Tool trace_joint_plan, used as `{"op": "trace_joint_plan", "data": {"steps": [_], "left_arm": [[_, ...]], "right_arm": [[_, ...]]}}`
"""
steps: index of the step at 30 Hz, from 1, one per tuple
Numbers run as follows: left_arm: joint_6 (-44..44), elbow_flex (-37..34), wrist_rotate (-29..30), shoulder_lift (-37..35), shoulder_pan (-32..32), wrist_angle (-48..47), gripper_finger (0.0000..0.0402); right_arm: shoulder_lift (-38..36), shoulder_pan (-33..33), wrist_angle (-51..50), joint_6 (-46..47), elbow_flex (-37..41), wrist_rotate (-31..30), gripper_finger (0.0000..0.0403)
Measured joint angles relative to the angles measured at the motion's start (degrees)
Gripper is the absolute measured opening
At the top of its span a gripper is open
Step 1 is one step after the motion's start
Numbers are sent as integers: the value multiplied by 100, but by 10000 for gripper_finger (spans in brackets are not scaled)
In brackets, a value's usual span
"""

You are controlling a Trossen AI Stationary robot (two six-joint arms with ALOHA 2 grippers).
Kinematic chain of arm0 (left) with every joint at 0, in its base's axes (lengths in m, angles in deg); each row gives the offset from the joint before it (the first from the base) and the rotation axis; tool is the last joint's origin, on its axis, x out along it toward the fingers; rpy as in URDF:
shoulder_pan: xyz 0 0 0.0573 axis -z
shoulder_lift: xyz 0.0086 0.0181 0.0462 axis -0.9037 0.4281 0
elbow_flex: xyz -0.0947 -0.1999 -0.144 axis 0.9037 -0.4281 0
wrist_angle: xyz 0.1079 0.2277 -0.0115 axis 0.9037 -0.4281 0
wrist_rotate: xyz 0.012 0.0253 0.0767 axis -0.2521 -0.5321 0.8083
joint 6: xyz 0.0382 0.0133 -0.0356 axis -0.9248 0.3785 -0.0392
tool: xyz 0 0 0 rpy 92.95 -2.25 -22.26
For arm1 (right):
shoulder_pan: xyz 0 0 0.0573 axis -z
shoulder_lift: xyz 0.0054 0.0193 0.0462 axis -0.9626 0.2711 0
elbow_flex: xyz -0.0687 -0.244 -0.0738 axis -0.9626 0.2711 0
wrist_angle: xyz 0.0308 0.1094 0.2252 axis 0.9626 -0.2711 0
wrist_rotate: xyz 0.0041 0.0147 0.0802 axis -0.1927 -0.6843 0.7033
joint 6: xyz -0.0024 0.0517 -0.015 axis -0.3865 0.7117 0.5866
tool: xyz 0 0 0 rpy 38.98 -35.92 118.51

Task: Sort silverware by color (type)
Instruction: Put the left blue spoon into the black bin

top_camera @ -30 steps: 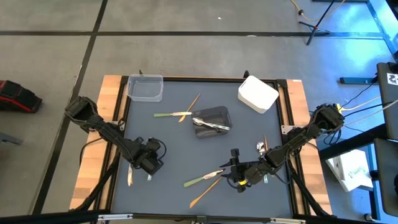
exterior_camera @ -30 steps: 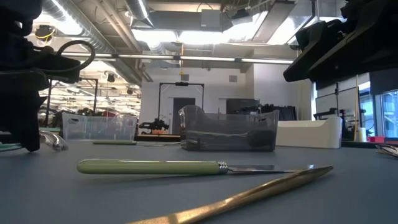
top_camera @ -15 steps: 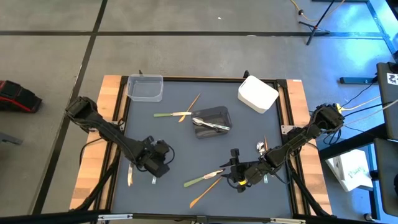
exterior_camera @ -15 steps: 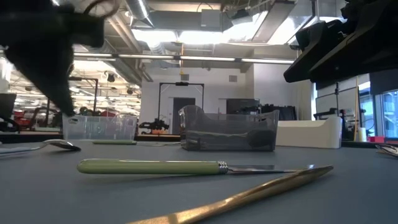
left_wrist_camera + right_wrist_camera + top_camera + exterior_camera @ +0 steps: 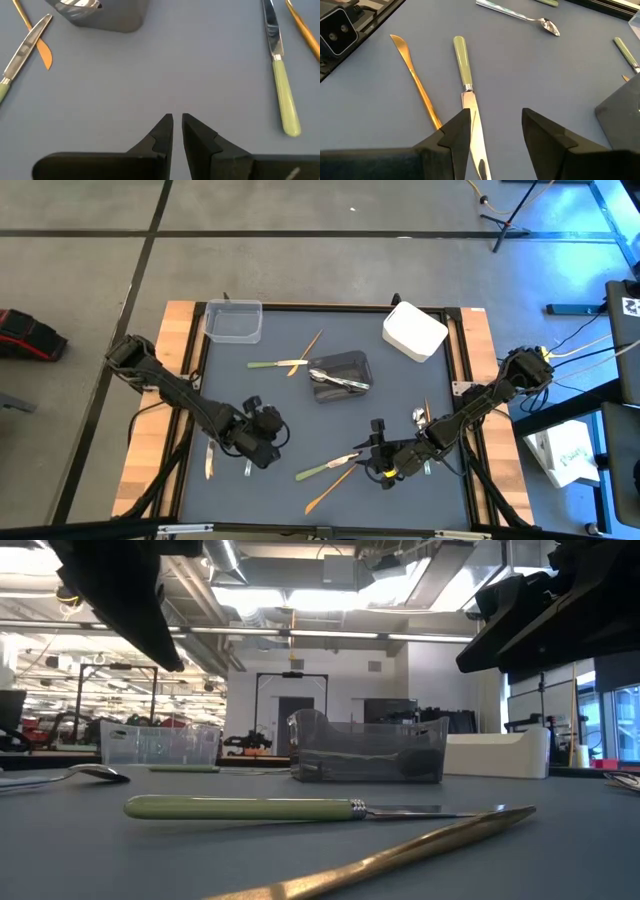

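Several utensils lie scattered on the grey bench (image 5: 300, 400). Farthest left, a pale utensil (image 5: 208, 461) lies at the mat's edge, its long axis running front to back. Just inboard, the left pincer (image 5: 272, 430) hangs above bare mat, its fingers (image 5: 164, 131) nearly together on nothing. At the back left stands a clear tub (image 5: 235, 321). Right of it a green-handled knife (image 5: 277, 364) lies almost crosswise, blade pointing right, and a slim wood-coloured piece (image 5: 306, 351) slants across its tip. Beside them the dark grey tub (image 5: 341, 374) holds shiny silver pieces (image 5: 336, 379).

Toward the front centre, a second green-handled knife (image 5: 325, 467) lies on a slant, handle to the left and front, blade to the right. A tan wood-coloured knife (image 5: 330, 489) lies alongside, nearly parallel. The right pincer (image 5: 371, 463) sits over the blade end, its fingers (image 5: 454, 134) apart, gripping nothing. A silver spoon (image 5: 419, 418) and another thin tan piece (image 5: 428, 410) lie near the right arm. A white tub (image 5: 414, 331) stands at the back right.
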Motion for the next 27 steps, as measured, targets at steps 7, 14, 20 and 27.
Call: {"op": "trace_joint_plan", "data": {"steps": [7,14,20,27], "left_arm": [[157,-102,-124,0,-49,-48,36],[1825,-554,-961,-4,-94,-457,61],[2872,-1152,-1367,-4,-93,-369,107],[3047,-1565,-1451,1,-106,273,117]], "right_arm": [[0,0,2,0,0,0,165],[0,-2,3,127,0,0,165],[0,-2,2,186,0,0,165],[0,0,4,167,0,-9,165]]}}
